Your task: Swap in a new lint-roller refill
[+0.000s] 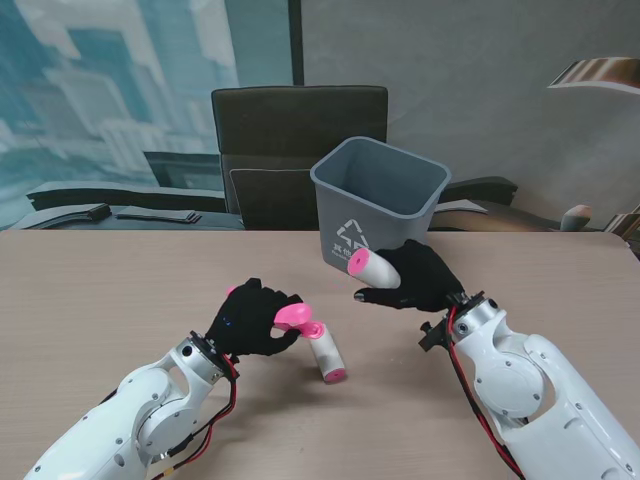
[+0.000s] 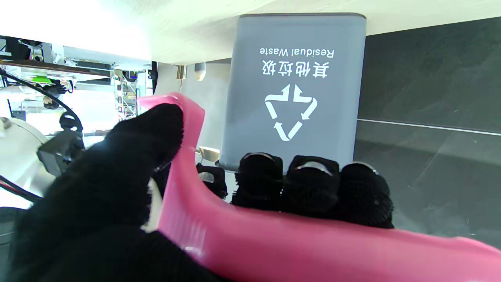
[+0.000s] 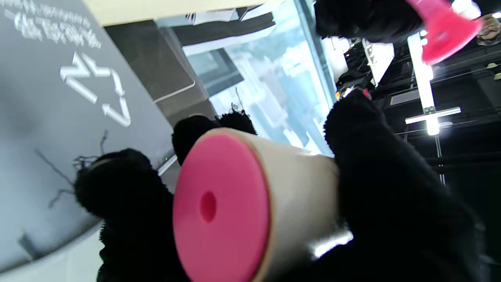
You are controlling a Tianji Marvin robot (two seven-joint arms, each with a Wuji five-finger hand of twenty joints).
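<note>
Right now the left hand (image 1: 252,318), low and left of centre in the stand view, has its fingers (image 2: 309,184) curled tight round the pink lint-roller handle (image 1: 292,316). A white roll (image 1: 327,358) with a pink end sits at the handle's tip, its lower end above the tabletop (image 1: 110,300). The right hand (image 1: 418,277), right of centre, is closed around a second white refill roll (image 1: 374,266) with a pink end cap (image 3: 221,207), held off the tabletop just in front of the grey waste bin (image 1: 378,200) at upper centre.
</note>
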